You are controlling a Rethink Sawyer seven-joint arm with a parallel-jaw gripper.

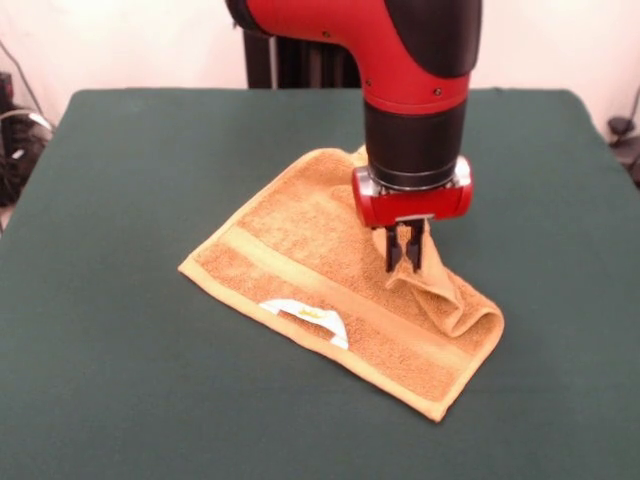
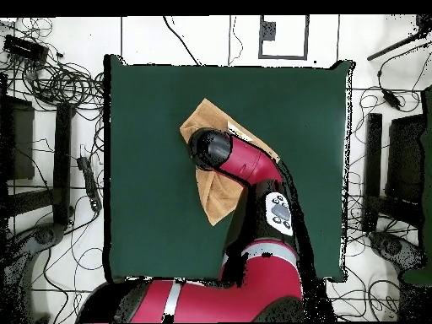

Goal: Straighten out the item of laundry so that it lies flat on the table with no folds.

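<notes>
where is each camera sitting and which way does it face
Front view: sits across the table from the robot, looking slightly down at the towel; shows the red and black arm coming down from above, its gripper pinching a raised fold of the towel.
Overhead view: sits above the table, looking straight down; shows the arm reaching up from the base at the bottom edge, covering much of the towel and hiding the gripper.
Shared: the towel, the green table and the arm.
</notes>
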